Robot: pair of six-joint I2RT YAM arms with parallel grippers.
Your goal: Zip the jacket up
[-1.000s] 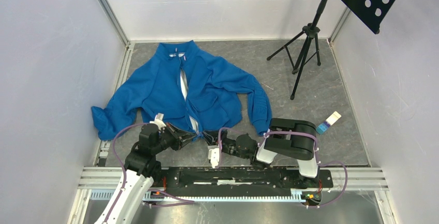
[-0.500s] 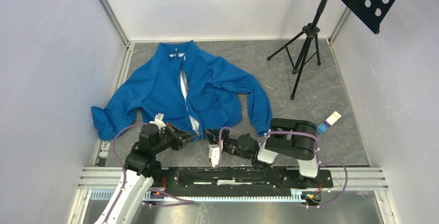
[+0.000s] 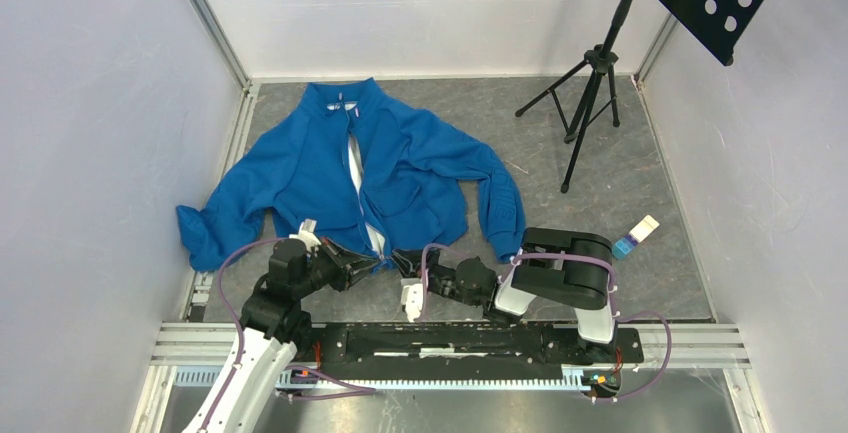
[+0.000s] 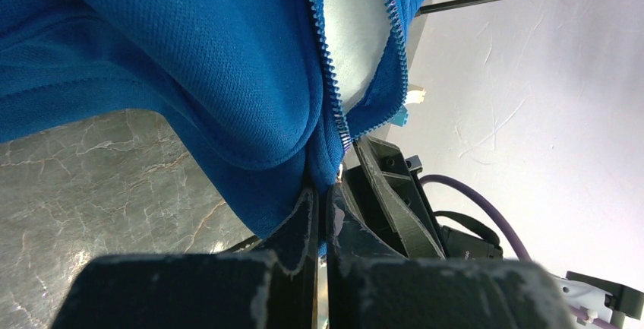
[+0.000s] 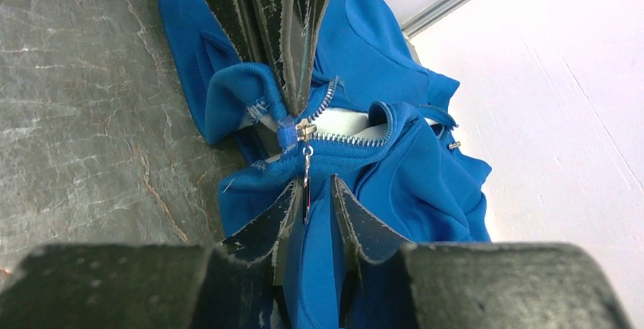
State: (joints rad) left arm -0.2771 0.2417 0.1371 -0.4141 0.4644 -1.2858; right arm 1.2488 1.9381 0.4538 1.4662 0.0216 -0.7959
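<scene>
Grey table (image 3: pixel 620 183), left fingers (image 4: pixel 298 229) pinching jacket (image 3: pixel 400 168), right fingers (image 5: pixel 357 226) ajar

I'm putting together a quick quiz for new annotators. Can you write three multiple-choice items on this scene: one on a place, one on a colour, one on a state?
1. Where does the tripod stand?
A. far right
B. near left
C. dead centre

2. What colour is the lining of the jacket?
A. red
B. white
C. black

3. The zipper is:
A. closed to the collar
B. missing
C. open, teeth apart

Answers:
1. A, the top view shows it at the far right.
2. B, pale white shows between the tooth rows.
3. C, the two rows lie apart in the left wrist view.
</scene>
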